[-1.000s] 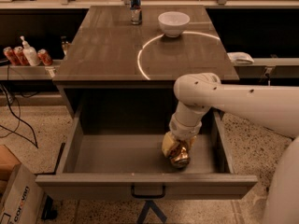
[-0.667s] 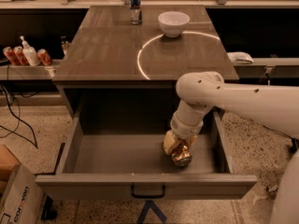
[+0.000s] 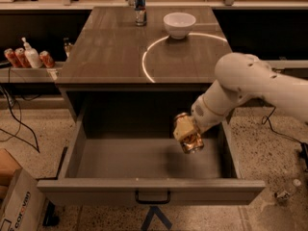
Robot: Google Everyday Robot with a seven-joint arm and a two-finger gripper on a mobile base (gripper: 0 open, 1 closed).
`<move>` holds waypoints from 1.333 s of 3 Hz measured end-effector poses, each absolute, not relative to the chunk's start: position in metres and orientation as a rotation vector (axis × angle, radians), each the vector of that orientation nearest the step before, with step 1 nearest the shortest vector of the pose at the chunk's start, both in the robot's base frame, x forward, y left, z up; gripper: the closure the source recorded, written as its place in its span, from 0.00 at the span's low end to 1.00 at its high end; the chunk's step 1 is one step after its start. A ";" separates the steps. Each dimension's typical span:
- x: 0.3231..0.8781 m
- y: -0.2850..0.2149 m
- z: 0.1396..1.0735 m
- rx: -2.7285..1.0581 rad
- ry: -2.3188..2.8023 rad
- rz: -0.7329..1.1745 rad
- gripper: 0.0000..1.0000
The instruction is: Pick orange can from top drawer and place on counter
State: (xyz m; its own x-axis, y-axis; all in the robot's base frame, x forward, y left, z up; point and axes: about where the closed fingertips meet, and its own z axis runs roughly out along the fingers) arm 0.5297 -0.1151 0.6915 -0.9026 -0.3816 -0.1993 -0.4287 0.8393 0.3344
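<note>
My gripper [image 3: 186,133] is shut on the orange can [image 3: 191,141], a shiny orange-gold can, and holds it tilted in the air above the right half of the open top drawer [image 3: 144,160]. The can is clear of the drawer floor and below the level of the counter [image 3: 110,47]. The white arm comes in from the right, its elbow over the drawer's right wall. The drawer stands pulled fully out, with a dark pull handle [image 3: 152,197] on its front panel.
On the counter's far end stand a slim blue-and-silver can [image 3: 140,6] and a white bowl [image 3: 179,24]. A side shelf at left holds red cans [image 3: 14,57] and a white pump bottle [image 3: 31,55]. A cardboard box [image 3: 17,203] sits on the floor at lower left.
The gripper has lifted the orange can off the drawer floor and moved it up. The arm's elbow has swung up and out to the right.
</note>
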 end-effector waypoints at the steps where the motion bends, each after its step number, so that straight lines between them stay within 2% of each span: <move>1: 0.526 -0.117 0.750 -0.830 2.719 0.595 1.00; 3: 0.555 -0.155 0.864 -1.144 2.338 0.401 1.00; 4: 0.587 -0.159 0.904 -1.274 2.184 0.300 1.00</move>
